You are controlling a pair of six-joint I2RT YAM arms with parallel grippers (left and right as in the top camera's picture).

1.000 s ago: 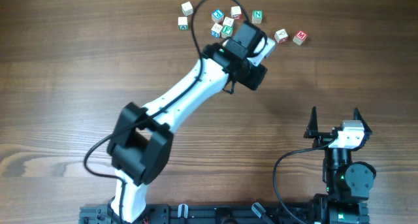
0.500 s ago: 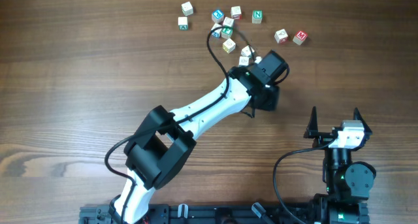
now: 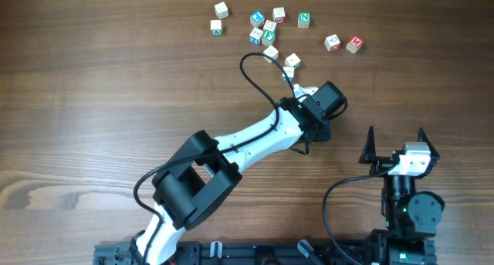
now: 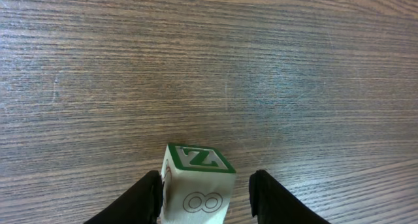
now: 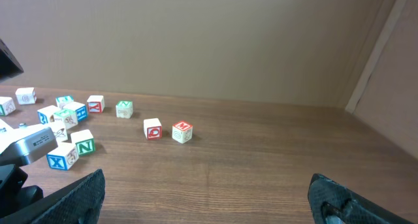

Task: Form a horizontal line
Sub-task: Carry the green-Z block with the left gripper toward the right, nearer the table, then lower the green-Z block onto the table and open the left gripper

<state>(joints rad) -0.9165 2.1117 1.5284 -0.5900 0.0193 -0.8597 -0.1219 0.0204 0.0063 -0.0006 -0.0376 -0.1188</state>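
My left gripper [image 3: 302, 90] [image 4: 207, 182] is opening around one pale wooden letter cube [image 4: 196, 199] with a green Z on top and an 8 on its near face. It is letting go of the cube on bare wood, right of centre in the overhead view, where the wrist hides the cube. No straight row of three touching cubes shows in any view. Several loose letter cubes [image 3: 268, 38] lie scattered at the far side, two of them [image 3: 292, 61] just beyond the left gripper. My right gripper [image 3: 395, 139] [image 5: 209, 188] is open and empty near the front right.
A red-lettered pair of cubes [image 3: 354, 43] [image 5: 182, 131] lies at the far right of the scatter. Two cubes [image 3: 221, 9] lie at its far left. A plain wall rises behind the table [image 5: 215, 172] in the right wrist view.
My left arm has swung from the cube cluster toward the front right, carrying the Z cube. Two cubes near the cluster's edge were left lying behind it. The right arm has not moved.
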